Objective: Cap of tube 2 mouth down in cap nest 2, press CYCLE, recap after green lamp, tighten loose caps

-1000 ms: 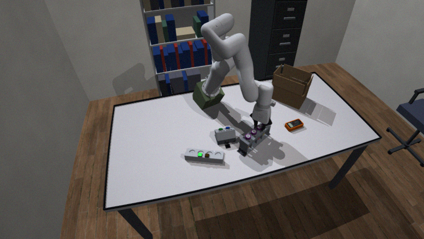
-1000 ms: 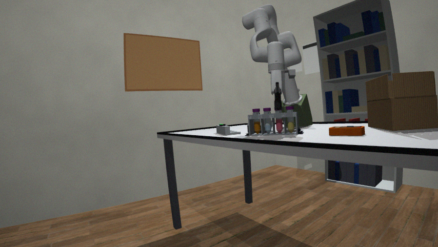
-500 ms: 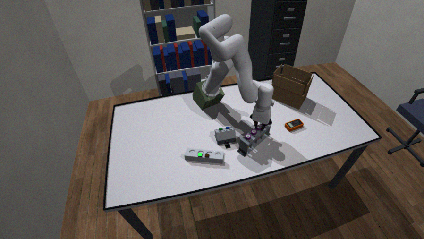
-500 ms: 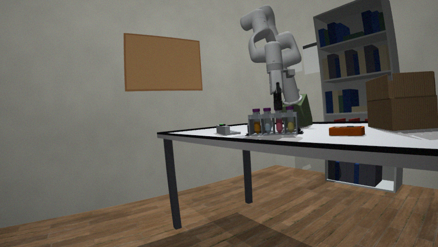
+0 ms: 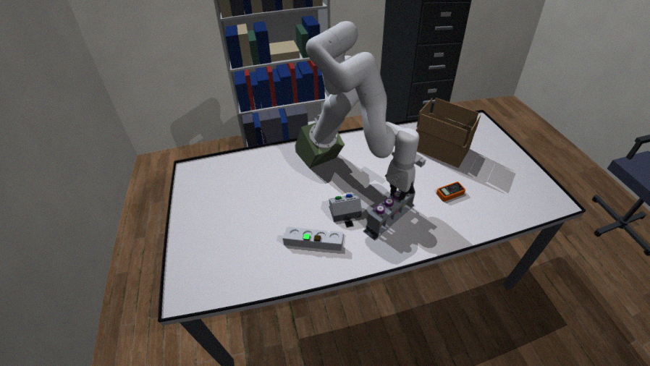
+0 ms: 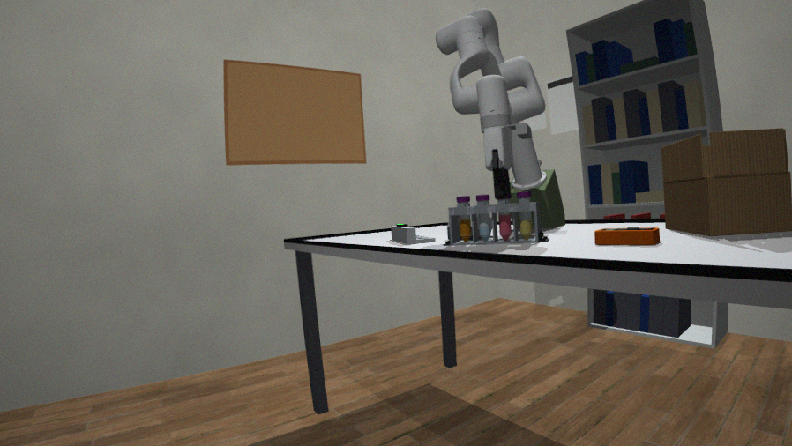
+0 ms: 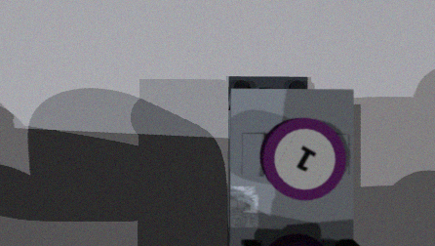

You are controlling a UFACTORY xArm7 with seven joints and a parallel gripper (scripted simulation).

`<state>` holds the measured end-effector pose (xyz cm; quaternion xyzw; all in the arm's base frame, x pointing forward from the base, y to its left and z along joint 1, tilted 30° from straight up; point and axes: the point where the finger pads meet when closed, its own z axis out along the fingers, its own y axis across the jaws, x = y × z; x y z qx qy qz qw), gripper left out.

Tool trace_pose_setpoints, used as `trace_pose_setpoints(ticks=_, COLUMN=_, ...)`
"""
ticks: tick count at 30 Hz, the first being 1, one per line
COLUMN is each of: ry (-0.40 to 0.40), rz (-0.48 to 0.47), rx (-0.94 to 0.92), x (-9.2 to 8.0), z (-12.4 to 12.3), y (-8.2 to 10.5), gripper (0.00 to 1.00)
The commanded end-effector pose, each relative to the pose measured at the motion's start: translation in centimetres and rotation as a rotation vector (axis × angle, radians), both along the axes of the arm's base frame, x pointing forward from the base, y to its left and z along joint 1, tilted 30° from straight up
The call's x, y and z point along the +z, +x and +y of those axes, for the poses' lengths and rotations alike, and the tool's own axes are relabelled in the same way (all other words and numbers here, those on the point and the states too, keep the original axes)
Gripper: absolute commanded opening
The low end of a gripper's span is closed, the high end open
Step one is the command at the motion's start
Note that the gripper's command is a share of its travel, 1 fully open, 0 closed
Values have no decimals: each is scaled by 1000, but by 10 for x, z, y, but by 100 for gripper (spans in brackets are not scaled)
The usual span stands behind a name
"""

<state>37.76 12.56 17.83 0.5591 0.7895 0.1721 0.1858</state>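
Observation:
The tube rack (image 5: 389, 210) stands right of the key housing (image 5: 344, 207), with purple caps on its tubes. My gripper (image 5: 402, 192) is straight above the rack's far end and is shut on the cap of tube 2 (image 6: 504, 197), which sits on the pink tube (image 6: 504, 224). The wrist view shows the cap marked 1 (image 7: 304, 158) on its tube just beyond the fingers, and the edge of the gripped cap (image 7: 297, 240) at the bottom. The cap tray (image 5: 313, 239) lies front left with its nests empty and its green lamp (image 5: 306, 236) lit.
The housing carries a green key (image 5: 337, 198) and a blue key (image 5: 349, 196). An orange meter (image 5: 450, 191) lies right of the rack. An open cardboard box (image 5: 447, 132) stands at the back right. The arm's green base (image 5: 319, 147) is behind.

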Motion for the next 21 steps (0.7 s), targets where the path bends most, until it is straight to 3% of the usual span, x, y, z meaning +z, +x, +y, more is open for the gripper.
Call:
trace_pose_setpoints(ticks=1, ry=74, rz=-6, rx=-155, x=1, z=1, y=1, gripper=0)
trace_pose_setpoints(ticks=6, ry=167, rz=5, rx=-318, x=1, z=1, y=1, gripper=0)
trace_pose_setpoints(ticks=11, ry=167, rz=5, rx=-318, x=1, z=1, y=1, gripper=0)
trace_pose_setpoints(ticks=12, ry=167, rz=5, rx=-318, x=1, z=1, y=1, gripper=46)
trace_pose_setpoints(ticks=21, ry=167, rz=5, rx=-318, x=1, z=1, y=1, gripper=46)
